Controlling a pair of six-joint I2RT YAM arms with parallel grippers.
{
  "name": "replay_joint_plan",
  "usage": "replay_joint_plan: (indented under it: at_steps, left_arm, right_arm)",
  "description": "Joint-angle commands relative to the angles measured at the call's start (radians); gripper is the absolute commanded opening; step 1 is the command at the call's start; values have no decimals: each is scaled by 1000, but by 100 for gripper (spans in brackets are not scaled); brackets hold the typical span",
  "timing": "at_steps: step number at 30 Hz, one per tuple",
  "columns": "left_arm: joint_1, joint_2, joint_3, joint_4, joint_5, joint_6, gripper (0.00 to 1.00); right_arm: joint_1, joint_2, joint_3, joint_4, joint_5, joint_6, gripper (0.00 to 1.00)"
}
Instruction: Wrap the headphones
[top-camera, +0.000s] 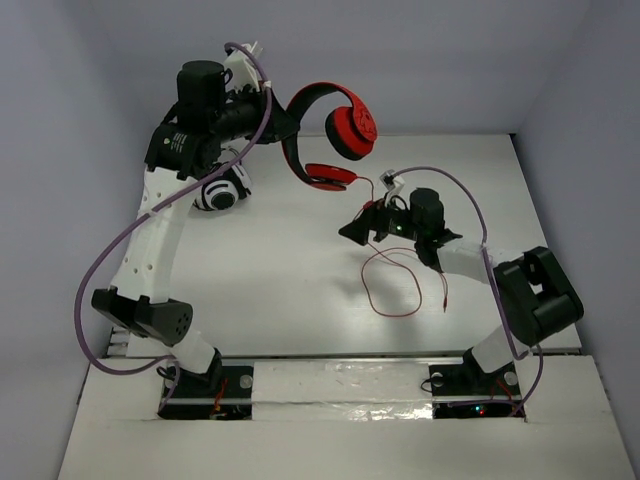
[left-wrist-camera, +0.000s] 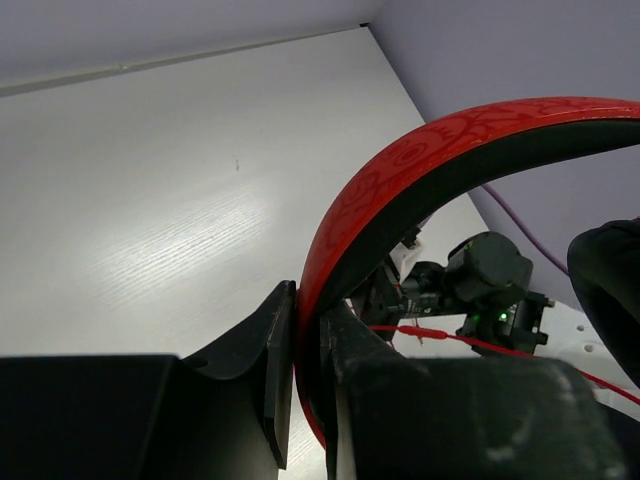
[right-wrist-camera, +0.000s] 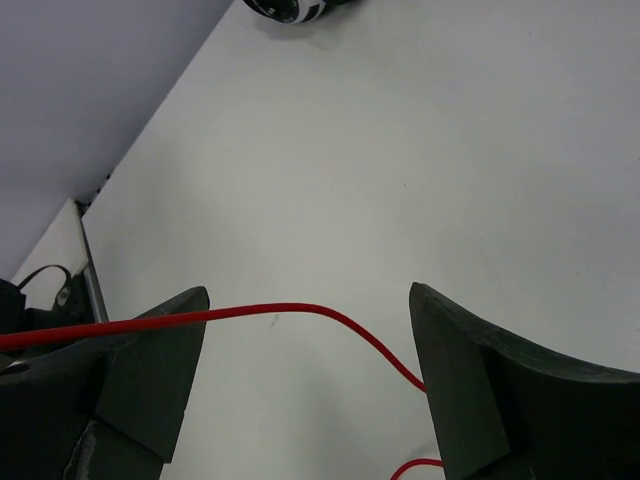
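Left wrist view shows the headphones' (left-wrist-camera: 430, 150) headband (left-wrist-camera: 340, 235), clamped by left fingers (left-wrist-camera: 275, 385); right fingers (right-wrist-camera: 150, 385) gape around the cable (right-wrist-camera: 285, 308).

Soft, even light from overhead leaves the white bench (top-camera: 300, 290) bright, with only faint grey shadows and a pale, streaky sheen on it in the left wrist view, where the left claw (left-wrist-camera: 305, 310) looms dark and slightly soft up close, like the right claw (right-wrist-camera: 308, 295).
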Motion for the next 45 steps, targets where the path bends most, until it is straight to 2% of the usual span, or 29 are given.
replay_joint_plan:
  at_steps: [1,5,11,22,25,31,34,36,42,43,44,45]
  left_arm:
    - [24,-13,78,91,55,-66,0]
    - [44,-16,86,146,95,-133,0]
    - [132,5,123,189,184,-206,0]
    - [213,21,89,228,211,-250,0]
    - [239,33,89,244,227,-269,0]
    - [273,41,96,286,257,-319,0]
    - [285,52,106,281,245,-316,0]
    - [285,50,81,292,248,-319,0]
    - [285,39,58,318,241,-326,0]
    - [285,38,57,323,234,-326,0]
    - [285,33,52,327,231,-327,0]
    - [285,29,29,335,228,-330,0]
  right_arm:
    - [9,3,-4,61,55,-23,87]
    - [9,17,-24,75,95,-17,87]
    - [9,17,-48,67,156,-13,83]
    - [9,9,-74,31,234,23,64]
    - [9,15,-67,1,237,23,65]
    - [9,6,-77,-22,233,30,76]
    - [9,-11,-93,-25,233,35,76]
    - [9,-8,-97,-25,225,40,70]
    - [9,-9,-103,-57,239,53,69]
    - [9,-16,-110,-46,230,55,61]
    - [9,-19,-117,-45,227,63,49]
    - [9,-22,-120,-45,230,66,30]
